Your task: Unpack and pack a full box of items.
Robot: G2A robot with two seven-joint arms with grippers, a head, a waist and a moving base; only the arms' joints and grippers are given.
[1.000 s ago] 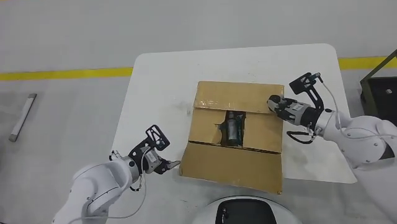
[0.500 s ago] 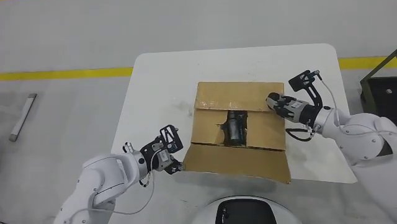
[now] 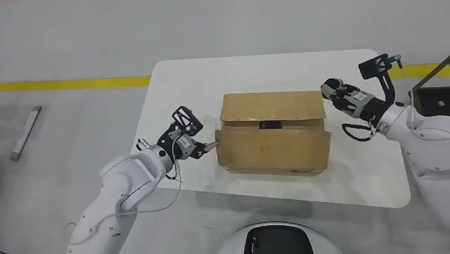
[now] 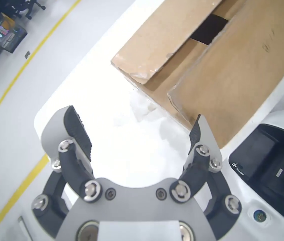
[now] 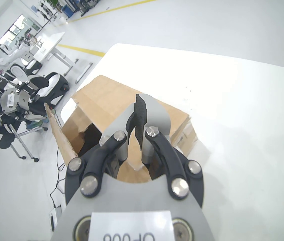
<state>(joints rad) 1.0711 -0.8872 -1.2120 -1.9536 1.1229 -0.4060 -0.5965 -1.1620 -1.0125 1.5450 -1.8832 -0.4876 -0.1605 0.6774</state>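
Item: one cardboard box (image 3: 273,138), lying near the middle of the white counter (image 3: 183,92). Your left claw (image 3: 209,145) was released, its jaws wide and empty. It stood just beside the box's left end, at the corner nearer the robot. In the left wrist view one fingertip (image 4: 197,129) overlapped the outline of that corner, and you could not have told whether it touched the cardboard. Your right claw (image 3: 328,87) was at the opposite end, just off the far right corner. It was clenched, its pads (image 5: 139,109) pressed together with nothing seen between them. Orientation: the box's long axis ran across the counter from the robot's left to its right, with one long side facing the robot. The far flap (image 3: 271,105) lay down over the opening. The near flap (image 3: 274,148) stood raised and tilted along the near long side. From above, where that flap ended and the front wall began could not be separated. Between the two flaps a narrow dark slot (image 3: 268,124) remained, and whatever lay inside was in shadow and could not be made out. In the right wrist view your own claw covered part of the box's near end.
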